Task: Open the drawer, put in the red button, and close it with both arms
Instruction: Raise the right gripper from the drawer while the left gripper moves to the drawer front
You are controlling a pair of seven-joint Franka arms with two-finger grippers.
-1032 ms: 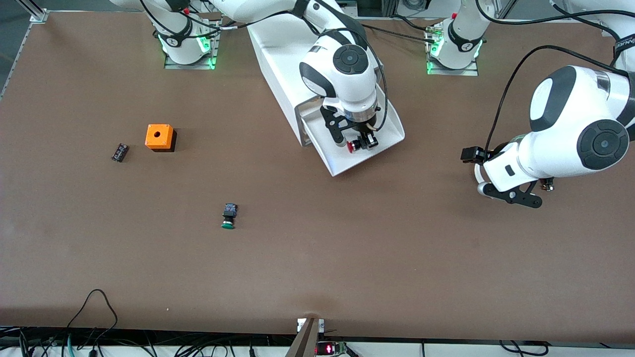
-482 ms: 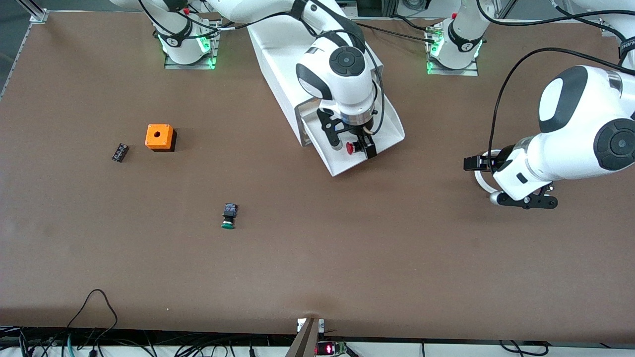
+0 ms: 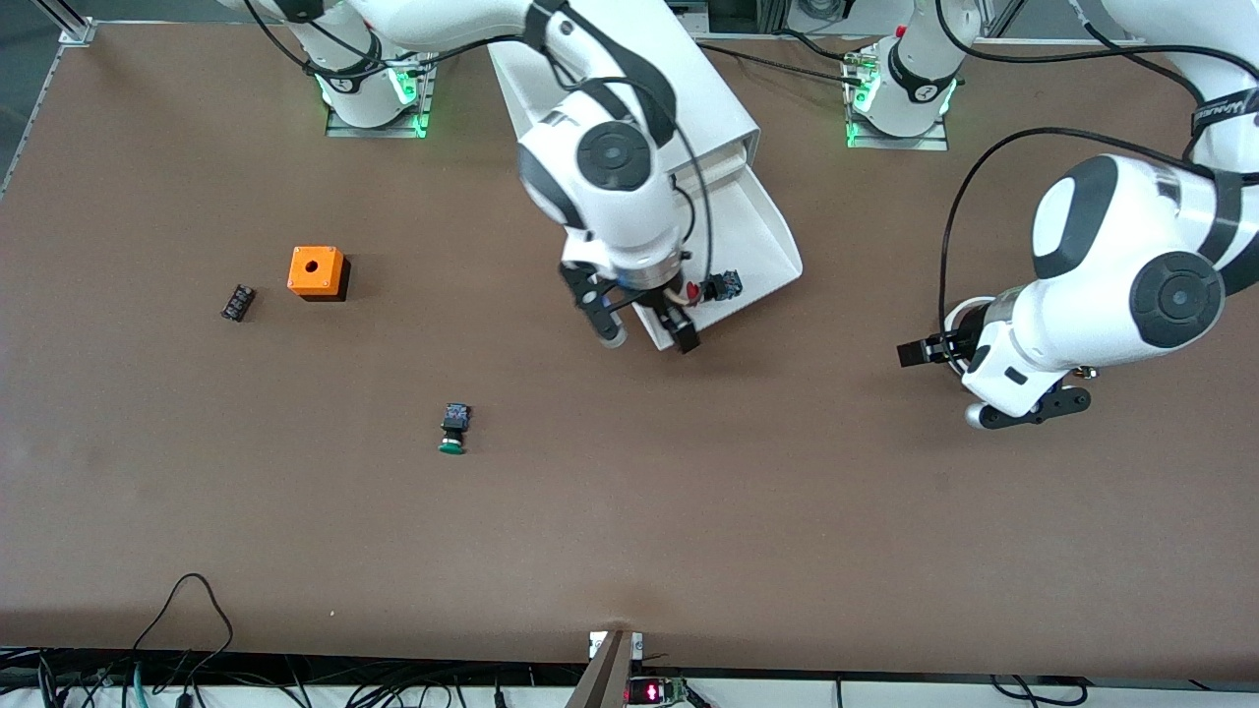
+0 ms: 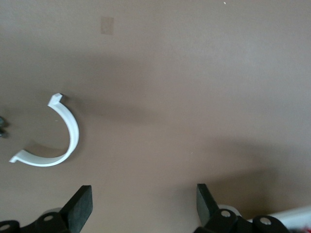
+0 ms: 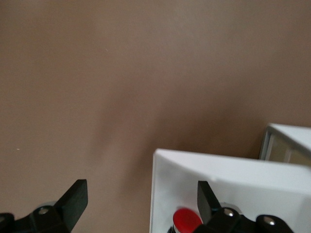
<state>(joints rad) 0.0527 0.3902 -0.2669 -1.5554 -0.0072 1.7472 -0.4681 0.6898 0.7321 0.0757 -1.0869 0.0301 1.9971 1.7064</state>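
Nearest the front camera, the left gripper moves high over bare table, toward the left arm's end, jaws spread, empty. The right gripper hangs released over the white pulled-out drawer tray's front lip. In that tray lies the small red-capped push-button: seemingly light, rigid, its cap probably slippery; the blocky body offers the surest grip.

- White lettering on a black band of the left arm reads partly as "ANUC"; the rest of the word is cut off.
- No other text, number or sign is legible.
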